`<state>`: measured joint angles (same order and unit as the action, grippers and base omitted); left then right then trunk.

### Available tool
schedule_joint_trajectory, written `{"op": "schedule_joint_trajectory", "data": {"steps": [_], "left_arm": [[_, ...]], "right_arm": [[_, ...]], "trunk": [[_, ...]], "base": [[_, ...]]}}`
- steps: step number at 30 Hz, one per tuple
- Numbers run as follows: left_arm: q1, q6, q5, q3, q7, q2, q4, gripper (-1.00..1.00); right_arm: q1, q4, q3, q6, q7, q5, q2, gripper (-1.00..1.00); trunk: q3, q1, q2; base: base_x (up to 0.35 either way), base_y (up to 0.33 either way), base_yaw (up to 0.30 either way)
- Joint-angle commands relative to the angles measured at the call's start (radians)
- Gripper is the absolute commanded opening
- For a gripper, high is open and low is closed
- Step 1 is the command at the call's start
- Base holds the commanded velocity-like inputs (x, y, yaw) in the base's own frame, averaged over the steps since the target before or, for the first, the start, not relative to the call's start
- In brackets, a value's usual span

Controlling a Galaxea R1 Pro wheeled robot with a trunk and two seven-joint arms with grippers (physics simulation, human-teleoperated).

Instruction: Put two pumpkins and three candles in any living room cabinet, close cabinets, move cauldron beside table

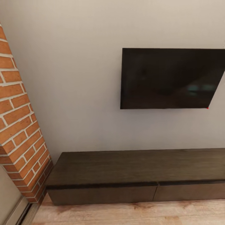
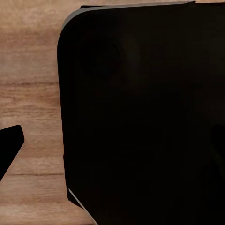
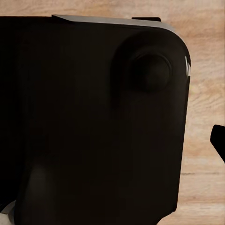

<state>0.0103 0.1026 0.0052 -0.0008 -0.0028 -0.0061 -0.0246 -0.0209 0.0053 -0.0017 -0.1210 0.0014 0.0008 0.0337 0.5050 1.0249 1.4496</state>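
Note:
The cabinet, a long low dark brown console, stands against the pale wall in the head view. Its two visible drawer fronts sit flush and shut, and its top is bare. The pumpkins, candles, cauldron and table are out of view. In the left wrist view one dark fingertip pokes in over the wood floor beside my black base. The right wrist view shows a dark fingertip at the frame edge next to the same base. Both jaws are open.
A black TV hangs on the wall above the cabinet. A red brick column juts out at the cabinet's left end. Light wood floor runs along the cabinet's front.

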Motion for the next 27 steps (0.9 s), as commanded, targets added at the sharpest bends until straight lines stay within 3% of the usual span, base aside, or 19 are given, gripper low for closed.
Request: {"op": "schedule_joint_trajectory", "data": {"steps": [1,27], "left_arm": [[0.0,0.002,0.001,-0.001,0.0,0.0,-0.001,1.0],[0.0,0.0,0.001,0.002,0.0,0.0,-0.001,1.0]], "right_arm": [[-0.001,0.001,0.0,-0.003,0.0,0.0,0.0,1.0],[-0.001,-0.002,-0.003,-0.004,-0.002,-0.004,0.0,1.0]], "trunk": [[0.001,0.0,0.0],[0.003,0.0,0.0]], "base": [[0.049,0.021,-0.013],[0.003,0.001,-0.001]]}}
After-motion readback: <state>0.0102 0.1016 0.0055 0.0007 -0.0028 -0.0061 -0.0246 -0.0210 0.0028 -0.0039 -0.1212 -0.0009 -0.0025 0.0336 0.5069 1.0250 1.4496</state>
